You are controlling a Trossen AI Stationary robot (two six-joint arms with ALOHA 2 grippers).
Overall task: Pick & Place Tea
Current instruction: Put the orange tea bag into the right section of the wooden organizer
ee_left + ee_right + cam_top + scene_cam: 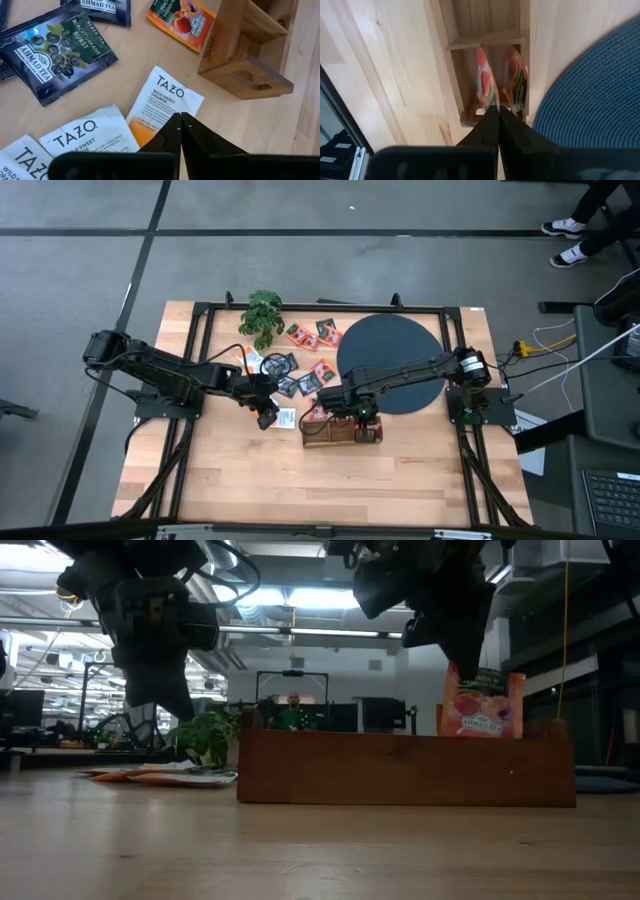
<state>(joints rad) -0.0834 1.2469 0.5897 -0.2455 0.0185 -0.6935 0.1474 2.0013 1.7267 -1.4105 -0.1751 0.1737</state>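
You're hovering both closed: right gripper (498,111) holding a packet over the wooden box (342,430) where another is standing upright, left gripper (180,120) empty beside it over a loose Tazo packet (161,104).

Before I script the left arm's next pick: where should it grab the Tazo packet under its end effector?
Take the Tazo packet from above, probably by its free edge nearest the wooden box. It lies flat on the table, so only an edge offers purchase. The left end effector is shut above it.
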